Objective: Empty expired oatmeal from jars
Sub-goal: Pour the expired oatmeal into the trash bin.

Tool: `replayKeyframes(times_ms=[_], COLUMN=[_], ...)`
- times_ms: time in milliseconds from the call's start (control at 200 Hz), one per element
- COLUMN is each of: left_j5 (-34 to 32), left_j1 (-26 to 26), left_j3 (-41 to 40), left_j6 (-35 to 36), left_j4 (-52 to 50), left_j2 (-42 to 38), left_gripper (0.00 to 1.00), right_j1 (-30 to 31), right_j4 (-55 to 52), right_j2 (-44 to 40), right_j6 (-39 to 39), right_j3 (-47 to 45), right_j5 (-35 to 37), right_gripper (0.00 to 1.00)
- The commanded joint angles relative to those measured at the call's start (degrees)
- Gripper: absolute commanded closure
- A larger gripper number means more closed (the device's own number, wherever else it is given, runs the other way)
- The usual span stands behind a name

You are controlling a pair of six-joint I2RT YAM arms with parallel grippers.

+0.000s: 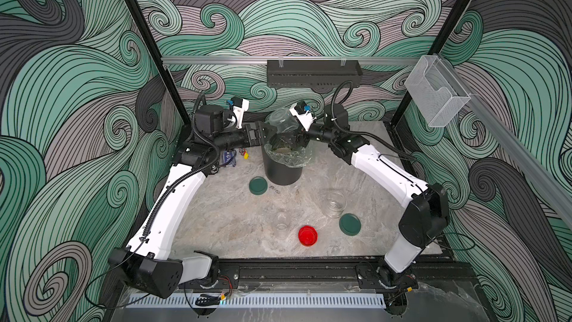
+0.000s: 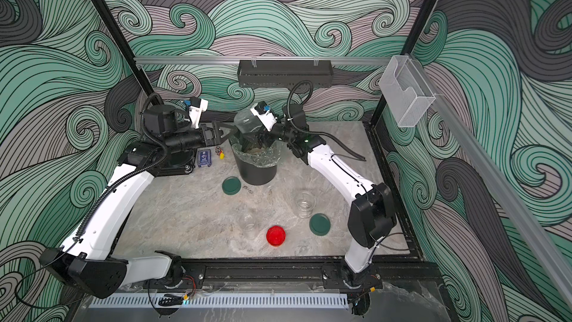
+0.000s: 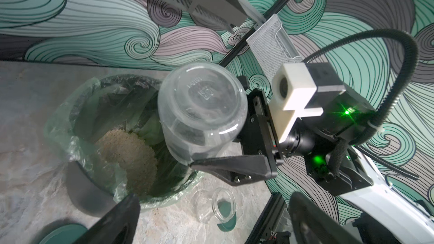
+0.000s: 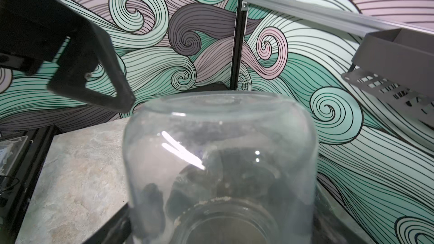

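We see the right gripper (image 3: 218,127) clamped across the side of a wide glass jar (image 3: 202,99), one black finger plainly pressed to the glass near its mouth and the opposite one mostly hidden behind it. The jar is turned base-up, mouth down over the lined black bin (image 1: 283,175), and looks empty apart from a few crumbs at the neck. The oatmeal (image 3: 131,156) lies as a pale tan heap inside the bin's liner, below the jar. The left gripper (image 2: 230,131) stands wide open just beside the jar's upturned base, holding nothing; whether a fingertip touches the glass we cannot tell. On the table, well apart from both grippers, stand a second wide jar (image 1: 335,203) and a small jar (image 1: 281,221), both uncapped.
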Motion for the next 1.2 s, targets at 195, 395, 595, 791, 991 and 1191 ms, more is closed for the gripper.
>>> replayKeyframes(times_ms=[195,395,595,791,991,1191], left_j5=[-5.14,-5.8,-8.92,-11.68,-12.61,-14.07], left_j1=[-4.27,-5.31,-6.02,-6.03,-6.07,-6.24], left_j3=[1.76,2.44,1.54,-0.85,-1.27,-0.45], left_j6=[6.74,6.88,5.69,2.8,0.59,1.23], left_j4=[7.37,9.13,13.25,18.81,20.3,16.9], left_j2=[0.14,1.93,2.59,2.59,3.1,3.91], left_gripper=[0.01,0.01,0.01,0.02,0.01,0.01], right_j1=[1.21,2.18,3.35,4.22,4.68,5.01], right_j4=[6.54,6.28,6.28,6.54,6.84,7.15], right_j2=[-5.79,-6.32,-6.02,-6.02,-6.2,-6.38], right_j6=[1.77,1.77,1.87,2.16,2.45,2.56], right_j3=[0.16,0.0,-0.02,-0.32,-0.54,-0.61], right_j5=[-4.0,-4.63,-4.97,-5.16,-5.05,-4.85], right_gripper=[0.73,0.73,0.72,0.72,0.72,0.72])
